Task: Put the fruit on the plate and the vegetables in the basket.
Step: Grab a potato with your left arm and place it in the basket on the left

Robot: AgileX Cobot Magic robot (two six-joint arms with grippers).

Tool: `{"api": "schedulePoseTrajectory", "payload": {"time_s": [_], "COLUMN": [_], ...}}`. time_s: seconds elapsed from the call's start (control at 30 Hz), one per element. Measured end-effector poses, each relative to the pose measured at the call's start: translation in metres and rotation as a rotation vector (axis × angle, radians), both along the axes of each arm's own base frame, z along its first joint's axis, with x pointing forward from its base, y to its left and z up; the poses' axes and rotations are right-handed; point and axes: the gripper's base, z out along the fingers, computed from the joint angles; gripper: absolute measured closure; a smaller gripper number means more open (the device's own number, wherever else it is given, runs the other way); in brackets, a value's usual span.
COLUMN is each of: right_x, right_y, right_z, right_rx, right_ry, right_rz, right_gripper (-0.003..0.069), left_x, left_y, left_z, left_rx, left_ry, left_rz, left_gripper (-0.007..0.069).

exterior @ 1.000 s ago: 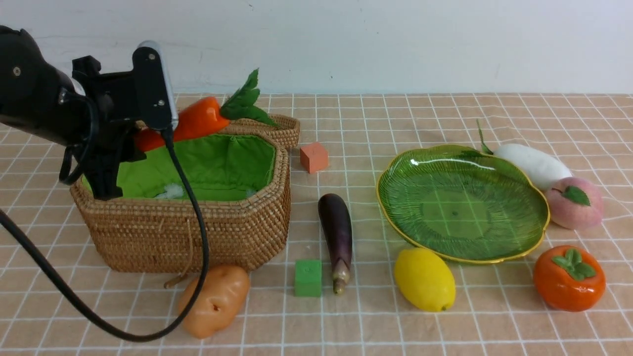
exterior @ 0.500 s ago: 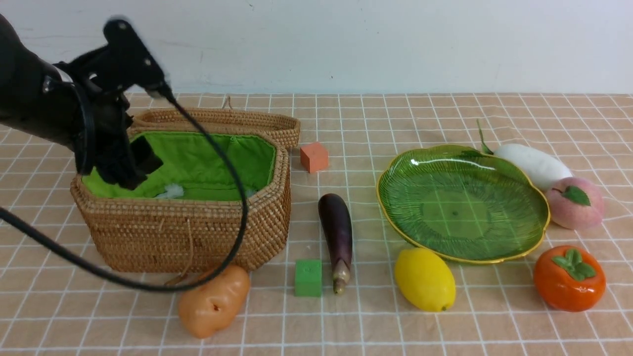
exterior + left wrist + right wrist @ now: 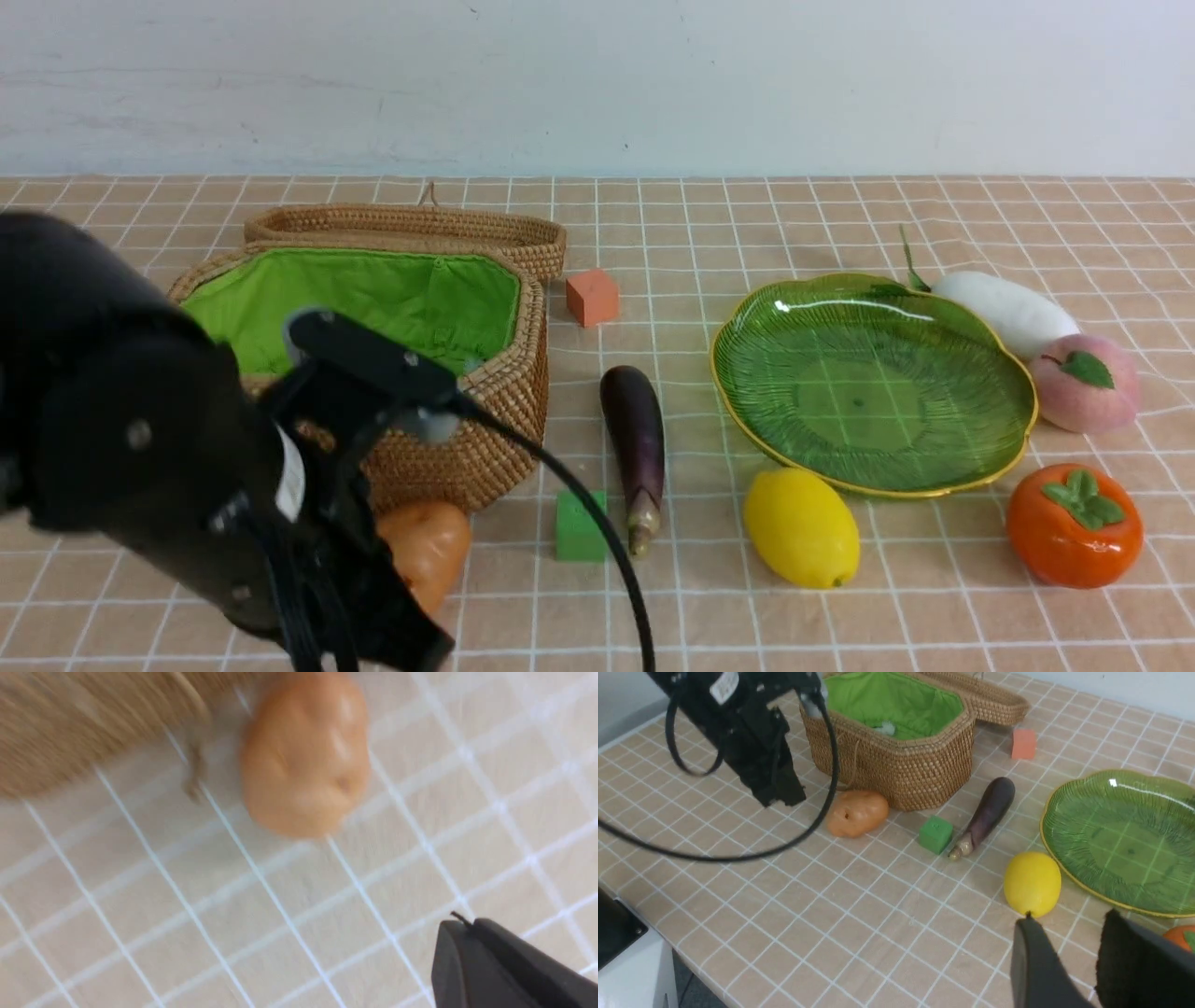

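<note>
The left tool [image 3: 781, 797] hangs shut and empty over the checked desk [image 3: 709, 616], just beside the tan-orange toy potato [image 3: 431, 551] lying before the brown woven wicker basket [image 3: 485, 429]. The right tool [image 3: 1071, 921], narrowly parted, holds nothing high above the desk, well away from the yellow toy lemon [image 3: 1032, 884] beside the leaf-shaped green glass plate [image 3: 1120, 840]

Bright, even light, probably overhead; shadows soft. White glare on plate [image 3: 878, 392]. Left wrist view motion-blurred: potato [image 3: 306, 756], basket [image 3: 70, 723] smeared. Front, right wrist views mostly sharp; left arm blurred in front view.
</note>
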Motion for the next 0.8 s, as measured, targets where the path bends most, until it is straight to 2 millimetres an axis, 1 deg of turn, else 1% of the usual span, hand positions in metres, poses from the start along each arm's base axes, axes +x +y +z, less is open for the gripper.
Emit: {"api": "schedulePoseTrajectory", "payload": {"time_s": [0.03, 0.07, 0.1, 0.13, 0.17, 0.2, 0.27, 0.3, 0.37, 0.4, 0.47, 0.53, 0.57, 0.6, 0.63, 0.67, 0.8], "right_x": [0.0, 0.0, 0.0, 0.0, -0.001, -0.001, -0.001, -0.001, -0.001, -0.001, -0.002, -0.002, -0.002, -0.003, -0.003, -0.003, -0.004], "right_y": [0.0, 0.0, 0.0, 0.001, 0.001, 0.001, 0.002, 0.002, 0.002, 0.002, 0.002, 0.002, 0.002, 0.002, 0.002, 0.002, 0.002], "right_z": [0.0, 0.0, 0.0, 0.0, 0.001, 0.001, 0.001, 0.001, 0.001, 0.001, 0.001, 0.0, 0.0, -0.001, -0.001, -0.002, -0.003], "right_rx": [0.001, 0.004, 0.004, 0.007, 0.013, 0.017, 0.021, 0.022, 0.022, 0.022, 0.021, 0.016, 0.016, 0.01, 0.009, 0.004, 0.0], "right_ry": [0.001, 0.0, 0.001, 0.0, 0.002, 0.003, 0.004, 0.005, 0.005, 0.005, 0.009, 0.016, 0.017, 0.026, 0.027, 0.035, 0.041], "right_rz": [0.0, 0.002, 0.002, 0.004, 0.01, 0.013, 0.017, 0.018, 0.018, 0.019, 0.021, 0.024, 0.025, 0.028, 0.029, 0.032, 0.035], "right_gripper": [0.0444, 0.0444, 0.0444, 0.0444, 0.0442, 0.0442, 0.0442, 0.0442, 0.0442, 0.0442, 0.0442, 0.0442, 0.0442, 0.0442, 0.0442, 0.0442, 0.0442], "left_x": [-0.005, -0.005, -0.005, -0.002, 0.004, 0.009, 0.016, 0.022, 0.026, 0.032, 0.04, 0.046, 0.047, 0.05, 0.051, 0.054, 0.059], "left_y": [-0.007, -0.01, -0.011, -0.013, -0.015, -0.017, -0.02, -0.022, -0.024, -0.028, -0.033, -0.036, -0.037, -0.039, -0.039, -0.04, -0.041], "left_z": [-0.008, -0.01, -0.01, -0.01, -0.011, -0.013, -0.018, -0.022, -0.027, -0.034, -0.049, -0.062, -0.064, -0.074, -0.075, -0.084, -0.098], "left_rx": [0.009, 0.009, 0.006, 0.002, 0.002, 0.012, 0.029, 0.041, 0.05, 0.062, 0.086, 0.119, 0.123, 0.146, 0.152, 0.174, 0.23], "left_ry": [-0.045, -0.081, -0.087, -0.122, -0.179, -0.216, -0.249, -0.277, -0.291, -0.303, -0.301, -0.298, -0.294, -0.289, -0.291, -0.284, -0.278], "left_rz": [-0.024, -0.04, -0.037, -0.038, -0.046, -0.049, -0.044, -0.04, -0.036, -0.03, -0.023, -0.024, -0.02, -0.024, -0.027, -0.026, -0.033], "left_gripper": [0.0542, 0.0503, 0.0481, 0.0435, 0.0321, 0.026, 0.0174, 0.0115, 0.0084, 0.0059, 0.005, 0.006, 0.0062, 0.0076, 0.0081, 0.0095, 0.0119]}}
